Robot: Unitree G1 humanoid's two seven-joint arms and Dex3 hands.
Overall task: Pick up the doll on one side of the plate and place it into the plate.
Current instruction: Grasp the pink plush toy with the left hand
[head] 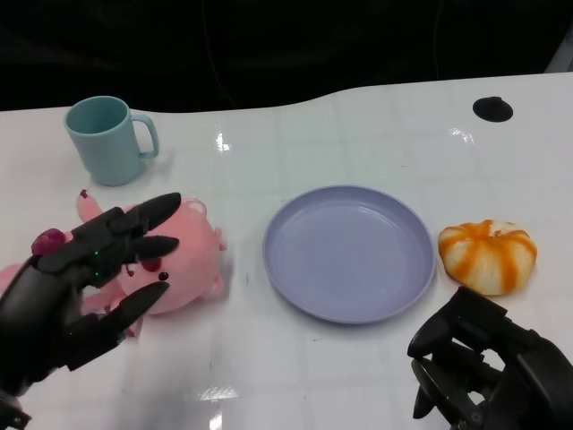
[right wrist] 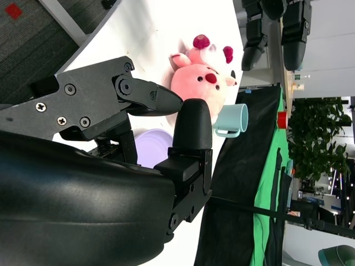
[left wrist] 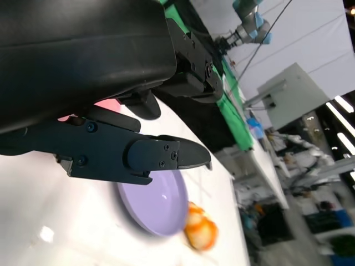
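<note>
One white glossy desk [head: 358,134], smooth, faint tile grid, light glare spots. One round lavender plate [head: 349,251], shallow, smooth plastic-looking with a raised rim, nothing in it, near desk centre. One pink plush doll [head: 192,255], soft fuzzy fabric, rounded body, dark red foot tips and nose, lying on the desk to the plate's left, apart from it. One teal mug [head: 106,139], smooth, cylindrical with side handle, upright behind the doll. One orange-and-white striped pumpkin-shaped soft toy [head: 488,253], ribbed, just right of the plate. One small black round disc [head: 492,108] at the far right desk edge. Two black hard-shelled hands: left hand [head: 85,282] fingers spread over the doll, not closed on it, holding nothing; right hand [head: 488,367] fingers curled inward, nothing in them, low right.
</note>
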